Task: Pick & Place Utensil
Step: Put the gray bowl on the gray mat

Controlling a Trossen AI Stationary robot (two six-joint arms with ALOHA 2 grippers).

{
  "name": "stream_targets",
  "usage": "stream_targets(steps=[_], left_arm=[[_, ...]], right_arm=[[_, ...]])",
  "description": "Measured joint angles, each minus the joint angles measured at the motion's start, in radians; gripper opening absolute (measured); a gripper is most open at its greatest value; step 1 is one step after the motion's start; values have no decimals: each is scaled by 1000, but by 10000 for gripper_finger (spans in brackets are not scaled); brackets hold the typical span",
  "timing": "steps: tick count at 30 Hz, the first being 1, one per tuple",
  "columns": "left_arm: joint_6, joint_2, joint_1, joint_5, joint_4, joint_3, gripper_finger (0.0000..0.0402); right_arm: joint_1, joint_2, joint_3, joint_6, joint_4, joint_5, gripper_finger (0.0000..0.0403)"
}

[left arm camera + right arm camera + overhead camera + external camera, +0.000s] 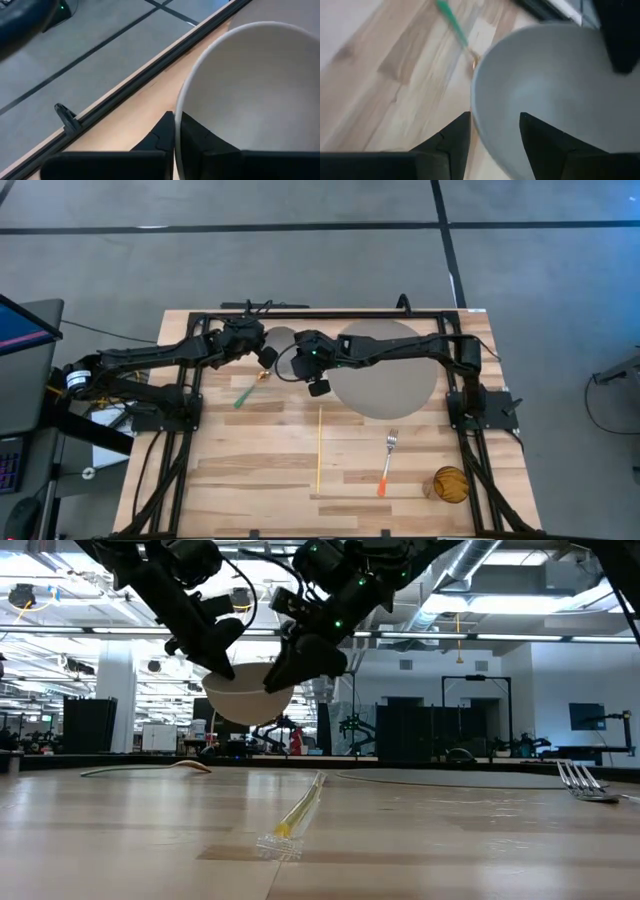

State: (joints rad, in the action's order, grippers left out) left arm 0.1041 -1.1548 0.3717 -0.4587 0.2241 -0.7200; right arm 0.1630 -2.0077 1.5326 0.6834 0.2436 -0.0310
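Observation:
A pale bowl (281, 340) (250, 700) hangs in the air between both arms, above the table's far-left part. My left gripper (264, 355) (175, 117) is shut on its rim. My right gripper (296, 358) (492, 116) is open, and its fingers stand either side of the bowl's (545, 85) opposite rim; I cannot tell whether they touch it. A green-handled spoon (250, 390) (455, 25) lies flat on the wood below. An orange-handled fork (388, 460) (585, 785) lies near the right front. My left gripper pinches the bowl's rim (176, 107), one finger inside the bowl and one outside. In the low view it comes slanting down from the left at the bowl's left edge (215, 680). The bowl is lifted clear of the table and sits roughly level.
A large grey round mat (385, 370) lies under the right arm. A thin yellow stick (319, 445) (300, 810) lies mid-table, and an amber cup (450, 483) stands at the near right. A black frame rail (150, 75) runs along the far edge.

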Motion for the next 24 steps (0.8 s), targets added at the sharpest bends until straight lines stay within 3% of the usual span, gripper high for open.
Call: stream_targets(steps=[12,24], left_arm=[[-3,0,0,64,-1,0,16],[9,0,1,97,-31,-2,31]], right_arm=[[8,6,-2,5,63,5,139],[7,6,-2,95,73,18,11]])
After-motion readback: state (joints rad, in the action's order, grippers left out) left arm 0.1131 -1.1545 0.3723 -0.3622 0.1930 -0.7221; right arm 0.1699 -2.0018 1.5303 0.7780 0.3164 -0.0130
